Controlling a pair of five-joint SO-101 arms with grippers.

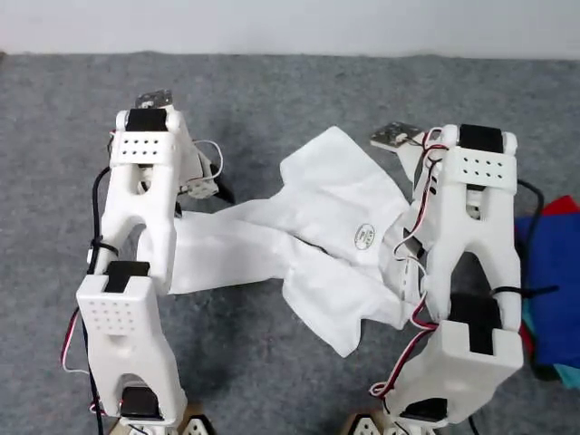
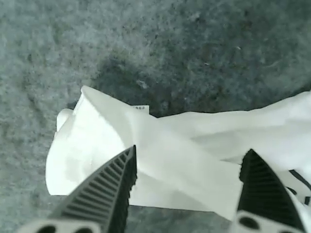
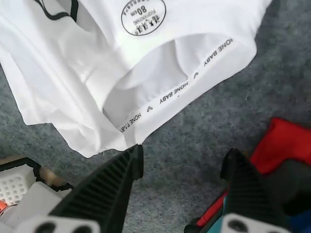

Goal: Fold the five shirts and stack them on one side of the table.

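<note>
Left claw [image 2: 191, 150] spread over white shirt [image 2: 170, 131]; right claw [image 3: 185, 151] spread, coloured clothes [image 3: 286, 141] beside.

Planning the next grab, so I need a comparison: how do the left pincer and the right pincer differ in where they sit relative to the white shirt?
The left pincer hangs directly over a bunched end of the white shirt. The right pincer hangs over bare grey table, just beside the shirt's collar edge. The right pincer has a red cloth close by, while the left pincer has none near it. Both are open and hold nothing.
</note>
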